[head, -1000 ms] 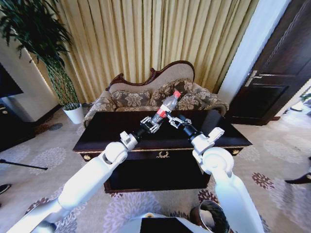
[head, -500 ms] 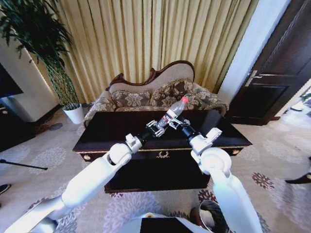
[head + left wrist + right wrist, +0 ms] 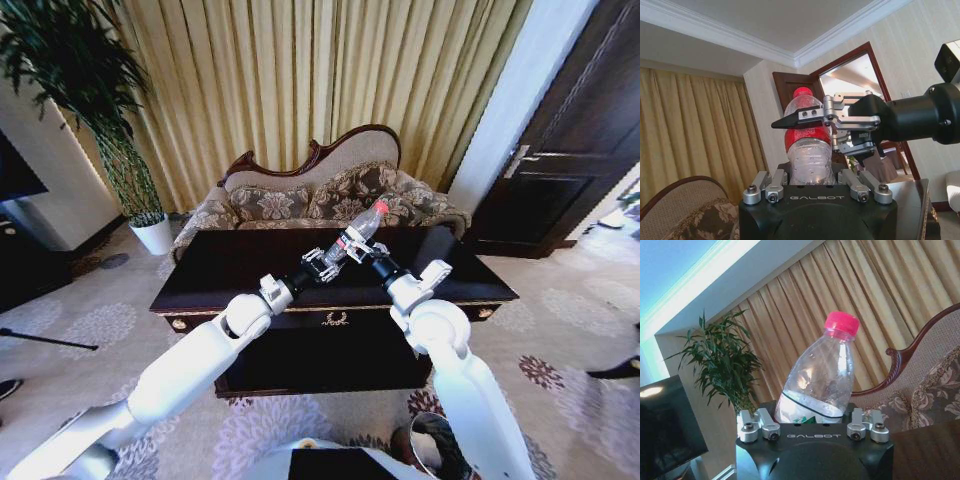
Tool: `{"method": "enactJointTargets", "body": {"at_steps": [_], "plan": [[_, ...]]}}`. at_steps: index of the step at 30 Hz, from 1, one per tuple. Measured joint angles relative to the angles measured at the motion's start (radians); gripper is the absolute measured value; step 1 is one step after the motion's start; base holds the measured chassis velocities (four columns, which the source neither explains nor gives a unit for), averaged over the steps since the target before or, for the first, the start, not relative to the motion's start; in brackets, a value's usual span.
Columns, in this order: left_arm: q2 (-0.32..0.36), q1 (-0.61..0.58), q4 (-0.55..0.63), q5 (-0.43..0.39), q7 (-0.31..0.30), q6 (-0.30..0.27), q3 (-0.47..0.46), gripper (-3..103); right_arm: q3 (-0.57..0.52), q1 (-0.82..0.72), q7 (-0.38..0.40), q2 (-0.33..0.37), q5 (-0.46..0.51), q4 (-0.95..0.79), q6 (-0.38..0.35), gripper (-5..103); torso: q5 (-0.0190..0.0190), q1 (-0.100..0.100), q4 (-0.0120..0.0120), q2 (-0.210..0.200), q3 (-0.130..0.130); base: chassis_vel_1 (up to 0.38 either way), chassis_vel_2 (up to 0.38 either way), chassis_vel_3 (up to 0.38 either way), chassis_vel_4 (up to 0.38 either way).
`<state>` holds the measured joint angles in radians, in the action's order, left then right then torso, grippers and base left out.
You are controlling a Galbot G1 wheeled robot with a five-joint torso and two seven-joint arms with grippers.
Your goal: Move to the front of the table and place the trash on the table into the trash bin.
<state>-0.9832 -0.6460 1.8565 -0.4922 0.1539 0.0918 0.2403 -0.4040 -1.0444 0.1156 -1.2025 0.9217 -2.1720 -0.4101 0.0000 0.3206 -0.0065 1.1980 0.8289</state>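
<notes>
The trash in sight is a clear plastic bottle (image 3: 362,228) with a red cap and label, held tilted in the air above the dark glossy table (image 3: 230,265). My left gripper (image 3: 335,256) is shut on its base. My right gripper (image 3: 360,245) is closing on it at the label, coming in from the right. In the left wrist view the bottle (image 3: 807,150) rises from the left gripper (image 3: 810,175), with the right gripper (image 3: 800,120) closing across the red label. In the right wrist view the bottle (image 3: 820,375) leans out of the right gripper (image 3: 812,417). The trash bin (image 3: 440,445) stands on the carpet near my base, partly behind the right arm.
A carved-back patterned sofa (image 3: 300,205) stands right behind the table, with curtains beyond it. A white plant pot (image 3: 153,235) with a tall plant is at the far left. A dark door (image 3: 570,150) is on the right. Patterned carpet surrounds the table.
The bottle and the left gripper have shifted right over the table, and the bottle leans further to the right. The left arm has moved to the right.
</notes>
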Motion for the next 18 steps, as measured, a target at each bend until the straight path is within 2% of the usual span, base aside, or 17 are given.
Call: {"method": "enactJointTargets", "body": {"at_steps": [2, 5, 6, 8, 9, 12, 13, 15, 16, 18], "plan": [[-0.003, 0.005, -0.006, 0.001, 0.002, 0.001, 0.000, 39, 0.000, -0.002, 0.000, -0.003, -0.001, 0.005, 0.006, 56, 0.0000, 0.000, 0.0000, 0.000, 0.000, 0.000, 0.000, 0.000, 0.000], [-0.003, 0.003, -0.005, 0.001, -0.006, 0.000, 0.001, 39, 0.000, -0.006, 0.000, -0.003, -0.003, 0.006, 0.015, 50, 0.0000, 0.000, -0.0001, 0.000, 0.000, 0.000, 0.000, 0.000, 0.000], [-0.003, 0.001, -0.002, 0.002, -0.009, -0.005, 0.001, 36, -0.001, -0.008, 0.000, -0.003, -0.004, 0.006, 0.017, 47, 0.0000, 0.000, -0.0001, 0.000, 0.000, 0.000, 0.000, 0.000, 0.000], [-0.001, -0.002, 0.004, -0.001, -0.014, -0.015, -0.002, 43, -0.004, -0.012, 0.000, -0.002, -0.004, 0.004, 0.018, 44, 0.0000, 0.000, -0.0001, 0.000, 0.000, 0.000, 0.000, 0.000, 0.000], [-0.001, -0.002, 0.004, -0.001, -0.014, -0.015, -0.002, 43, -0.004, -0.012, 0.000, -0.002, -0.004, 0.004, 0.018, 44, 0.0000, 0.000, -0.0001, 0.000, 0.000, 0.000, 0.000, 0.000, 0.000], [0.004, -0.006, 0.013, -0.011, -0.016, -0.030, -0.006, 60, -0.012, -0.022, 0.003, -0.002, -0.009, 0.004, 0.020, 38, 0.0000, 0.000, 0.0000, 0.000, 0.000, 0.000, 0.000, 0.000, 0.000], [0.004, -0.006, 0.013, -0.011, -0.016, -0.030, -0.006, 60, -0.012, -0.022, 0.003, -0.002, -0.009, 0.004, 0.020, 38, 0.0000, 0.000, 0.0000, 0.000, 0.000, 0.000, 0.000, 0.000, 0.000], [0.005, -0.008, 0.019, -0.020, -0.020, -0.040, -0.008, 70, -0.014, -0.025, 0.005, -0.002, -0.012, 0.003, 0.021, 32, 0.0001, 0.000, -0.0001, 0.000, 0.000, 0.000, 0.000, 0.000, 0.000], [0.005, -0.008, 0.019, -0.020, -0.020, -0.040, -0.008, 70, -0.014, -0.025, 0.005, -0.002, -0.012, 0.003, 0.021, 32, 0.0001, 0.000, -0.0001, 0.000, 0.000, 0.000, 0.000, 0.000, 0.000], [0.007, -0.009, 0.027, -0.030, -0.026, -0.049, -0.010, 81, -0.016, -0.026, 0.006, -0.003, -0.015, 0.002, 0.020, 27, 0.0002, 0.000, 0.0000, 0.000, 0.000, 0.000, 0.000, 0.000, 0.000]]}}
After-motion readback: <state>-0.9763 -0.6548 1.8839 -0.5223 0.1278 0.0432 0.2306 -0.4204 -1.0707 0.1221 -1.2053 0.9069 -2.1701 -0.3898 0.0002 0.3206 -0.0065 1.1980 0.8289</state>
